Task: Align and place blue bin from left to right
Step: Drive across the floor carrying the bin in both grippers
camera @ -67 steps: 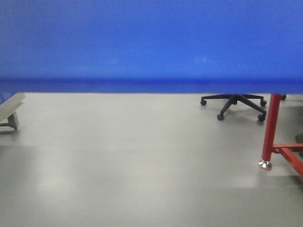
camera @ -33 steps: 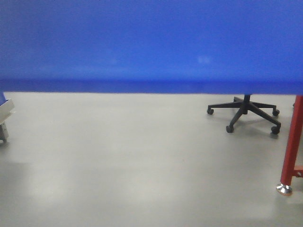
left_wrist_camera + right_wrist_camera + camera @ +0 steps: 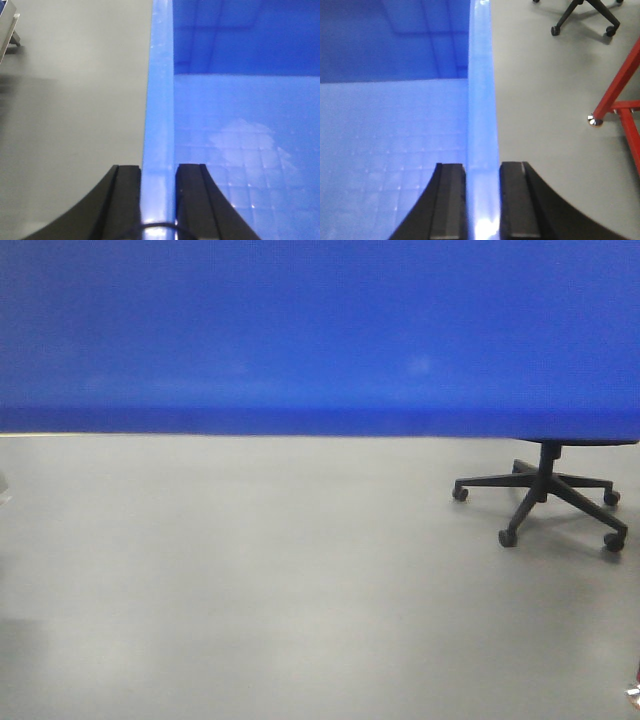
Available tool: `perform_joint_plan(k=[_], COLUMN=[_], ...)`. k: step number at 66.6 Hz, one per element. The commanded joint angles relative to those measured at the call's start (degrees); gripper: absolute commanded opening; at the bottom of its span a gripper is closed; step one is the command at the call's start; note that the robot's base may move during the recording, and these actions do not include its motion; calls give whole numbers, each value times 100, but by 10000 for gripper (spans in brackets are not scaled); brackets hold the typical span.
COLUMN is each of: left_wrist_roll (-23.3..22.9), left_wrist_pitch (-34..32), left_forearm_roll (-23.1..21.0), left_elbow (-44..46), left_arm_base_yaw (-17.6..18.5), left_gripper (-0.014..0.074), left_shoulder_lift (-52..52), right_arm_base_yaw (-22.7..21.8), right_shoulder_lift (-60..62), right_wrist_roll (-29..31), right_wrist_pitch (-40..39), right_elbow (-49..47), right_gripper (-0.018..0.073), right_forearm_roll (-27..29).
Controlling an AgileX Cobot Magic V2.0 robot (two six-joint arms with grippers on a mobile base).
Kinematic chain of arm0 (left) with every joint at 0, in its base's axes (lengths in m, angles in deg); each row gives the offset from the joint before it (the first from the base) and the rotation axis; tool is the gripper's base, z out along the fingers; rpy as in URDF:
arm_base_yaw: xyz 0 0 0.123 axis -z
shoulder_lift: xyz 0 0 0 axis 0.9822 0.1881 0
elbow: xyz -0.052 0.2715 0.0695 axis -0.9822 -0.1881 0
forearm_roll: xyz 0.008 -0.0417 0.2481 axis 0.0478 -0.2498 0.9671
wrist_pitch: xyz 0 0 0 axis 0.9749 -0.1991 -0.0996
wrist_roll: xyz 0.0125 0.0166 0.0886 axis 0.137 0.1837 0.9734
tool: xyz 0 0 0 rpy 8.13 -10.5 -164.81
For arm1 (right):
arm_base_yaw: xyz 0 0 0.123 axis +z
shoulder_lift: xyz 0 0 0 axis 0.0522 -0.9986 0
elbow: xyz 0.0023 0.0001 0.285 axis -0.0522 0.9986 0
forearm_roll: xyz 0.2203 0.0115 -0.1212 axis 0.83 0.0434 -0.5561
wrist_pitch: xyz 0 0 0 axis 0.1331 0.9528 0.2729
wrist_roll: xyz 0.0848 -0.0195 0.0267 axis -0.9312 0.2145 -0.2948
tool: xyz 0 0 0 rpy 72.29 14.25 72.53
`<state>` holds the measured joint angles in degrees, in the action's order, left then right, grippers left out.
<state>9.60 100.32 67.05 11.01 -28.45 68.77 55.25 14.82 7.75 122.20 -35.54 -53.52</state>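
The blue bin (image 3: pixel 320 335) fills the top of the front view as a broad smooth wall held above the floor. In the left wrist view my left gripper (image 3: pixel 158 172) is shut on the blue bin's left rim (image 3: pixel 161 90), one finger outside, one inside. In the right wrist view my right gripper (image 3: pixel 482 170) is shut on the bin's right rim (image 3: pixel 480 80) in the same way. The gridded bin floor (image 3: pixel 240 150) shows empty inside.
A black office chair base (image 3: pixel 545 502) on castors stands on the grey floor at the right. A red frame leg (image 3: pixel 615 95) with a metal foot is beside the bin's right side. A pale slanted object (image 3: pixel 5 30) lies at the far left.
The floor scene has spread outward in the front view: the chair base moved right and down, the red leg left the frame, the pale object at left dropped out. The bin stays held.
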Motion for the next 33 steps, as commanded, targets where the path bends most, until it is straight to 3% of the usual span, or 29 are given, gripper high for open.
perform_joint_plan(k=[1, 33], left_wrist_roll=[-31, -31], left_wrist_pitch=[-557, -557], left_forearm_roll=[170, 170], left_elbow=[41, 41], left_arm_base_yaw=[98, 98], left_gripper=[-111, -111], left_shoulder_lift=[-47, -47], right_arm_base_yaw=[57, 57], right_shoulder_lift=[54, 54], right_wrist_roll=[-10, -10], right_wrist_pitch=[-668, -668], right_elbow=[-55, -55], right_gripper=[-78, -78], right_forearm_roll=[-88, -88])
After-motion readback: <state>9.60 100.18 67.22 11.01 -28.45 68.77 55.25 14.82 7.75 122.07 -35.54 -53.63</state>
